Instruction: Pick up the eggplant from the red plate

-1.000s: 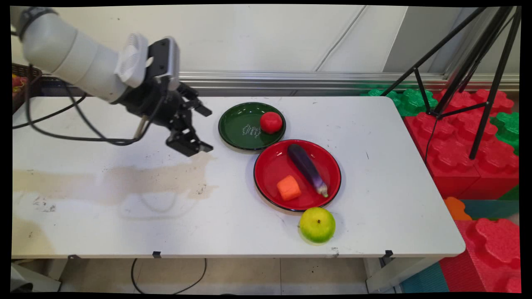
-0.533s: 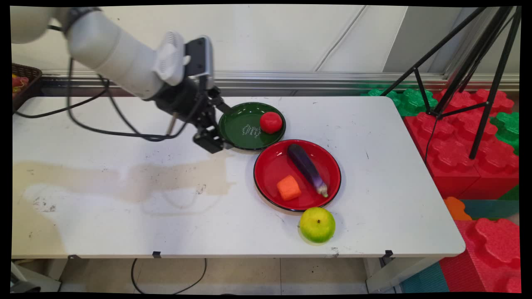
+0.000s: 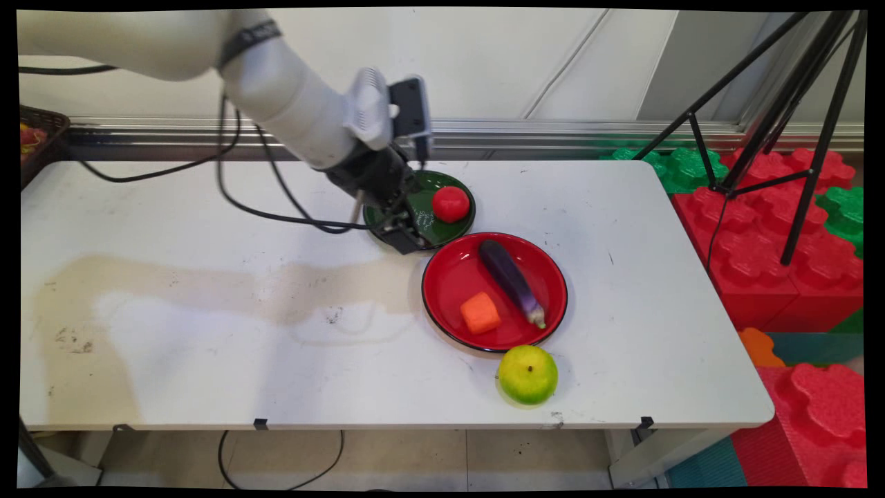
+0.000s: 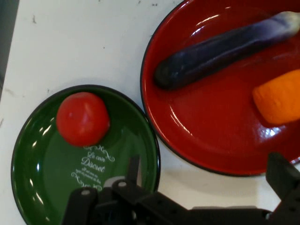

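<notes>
My black gripper (image 3: pixel 406 229) (image 4: pixel 206 185) hangs open over the near left part of a dark green plate (image 3: pixel 442 182) (image 4: pixel 37 164), holding nothing. A red tomato (image 3: pixel 451 204) (image 4: pixel 83 118) lies on that plate, just right of the gripper in the main view. Touching the green plate's near right rim is a red plate (image 3: pixel 449 277) (image 4: pixel 206 126). It carries a purple eggplant (image 3: pixel 510 280) (image 4: pixel 220 47) and an orange chunk (image 3: pixel 480 312) (image 4: pixel 279 96). A yellow-green apple (image 3: pixel 527 374) rests on the table in front of the red plate.
A brownish shadow of the arm runs across the table's left half. A dark basket (image 3: pixel 38 138) sits at the far left edge. Right of the table stand red and green foam blocks (image 3: pixel 774 228) and a black tripod (image 3: pixel 795 104). Black cables (image 3: pixel 276 200) hang from the arm.
The arm has swung to the right, carrying the open gripper from above the bare table left of the green plate to over that plate. The food and plates have not moved.
</notes>
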Robot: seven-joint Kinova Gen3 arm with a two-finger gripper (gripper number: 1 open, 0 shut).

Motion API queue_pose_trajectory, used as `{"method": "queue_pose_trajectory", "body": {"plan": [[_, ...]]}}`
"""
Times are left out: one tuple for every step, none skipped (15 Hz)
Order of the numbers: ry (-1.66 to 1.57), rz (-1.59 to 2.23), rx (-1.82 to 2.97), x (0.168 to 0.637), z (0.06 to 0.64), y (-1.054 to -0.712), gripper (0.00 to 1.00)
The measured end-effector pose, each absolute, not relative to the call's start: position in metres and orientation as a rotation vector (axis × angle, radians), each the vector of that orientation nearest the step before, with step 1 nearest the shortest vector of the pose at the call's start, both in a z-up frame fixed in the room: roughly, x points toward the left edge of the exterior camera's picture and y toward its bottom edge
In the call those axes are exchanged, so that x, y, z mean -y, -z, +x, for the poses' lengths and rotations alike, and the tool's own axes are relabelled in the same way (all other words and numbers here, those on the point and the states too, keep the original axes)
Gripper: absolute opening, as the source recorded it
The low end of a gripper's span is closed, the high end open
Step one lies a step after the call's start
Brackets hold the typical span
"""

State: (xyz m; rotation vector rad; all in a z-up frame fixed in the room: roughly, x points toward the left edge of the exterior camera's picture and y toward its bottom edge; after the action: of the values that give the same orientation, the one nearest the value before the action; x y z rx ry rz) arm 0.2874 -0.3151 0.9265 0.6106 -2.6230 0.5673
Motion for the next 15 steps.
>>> {"method": "queue_pose_trajectory", "body": {"plan": [[-0.559, 0.613, 2.636, 0.324, 0.279, -0.921, 1.00], [-0.549, 0.608, 2.648, 0.331, 0.272, -0.915, 1.00], [-0.543, 0.602, 2.657, 0.335, 0.267, -0.912, 1.00], [-0.533, 0.592, 2.669, 0.341, 0.262, -0.907, 1.00], [-0.521, 0.577, 2.683, 0.348, 0.256, -0.901, 1.00], [-0.513, 0.565, 2.693, 0.353, 0.252, -0.897, 1.00], [-0.507, 0.552, 2.701, 0.357, 0.249, -0.894, 1.00], [-0.499, 0.528, 2.713, 0.363, 0.243, -0.888, 1.00], [-0.492, 0.492, 2.727, 0.373, 0.236, -0.882, 1.00], [-0.489, 0.469, 2.735, 0.378, 0.232, -0.878, 1.00], [-0.485, 0.434, 2.743, 0.384, 0.227, -0.874, 1.00], [-0.482, 0.406, 2.749, 0.389, 0.223, -0.870, 1.00], [-0.479, 0.383, 2.753, 0.393, 0.220, -0.868, 1.00], [-0.474, 0.346, 2.758, 0.398, 0.216, -0.864, 1.00], [-0.472, 0.317, 2.762, 0.402, 0.212, -0.861, 1.00]]}}
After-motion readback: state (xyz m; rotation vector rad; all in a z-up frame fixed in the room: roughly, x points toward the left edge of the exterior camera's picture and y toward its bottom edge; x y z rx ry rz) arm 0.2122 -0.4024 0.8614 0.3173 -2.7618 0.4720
